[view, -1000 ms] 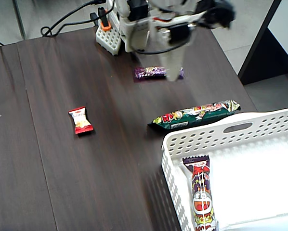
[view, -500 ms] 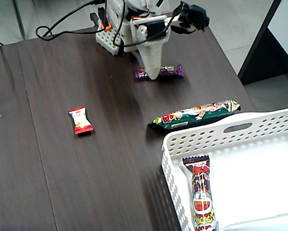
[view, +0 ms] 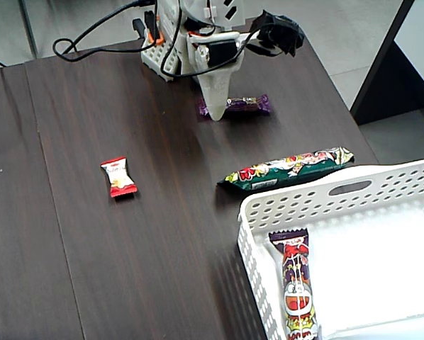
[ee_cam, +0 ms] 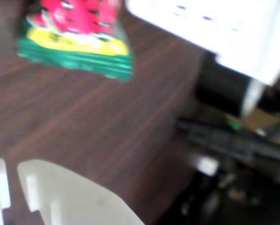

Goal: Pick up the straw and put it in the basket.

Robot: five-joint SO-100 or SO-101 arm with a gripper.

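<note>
No straw in a white paper wrapper shows in either view. The white perforated basket point(view: 301, 197) stands at the lower right of the fixed view, and its wall shows at the top right of the wrist view point(ee_cam: 210, 28). My gripper point(view: 215, 113) points down at the far side of the table, with its tip beside a purple candy point(view: 244, 105). Its jaws stand together and hold nothing. In the wrist view its white fingers point(ee_cam: 70, 197) show at the bottom left over bare wood.
A green snack bar point(view: 286, 170) lies just behind the basket and shows in the wrist view point(ee_cam: 74, 42). A small red candy point(view: 118, 177) lies at mid-left. A purple snack bar point(view: 297, 290) lies in the basket. Cables point(view: 91, 42) trail near the arm's base.
</note>
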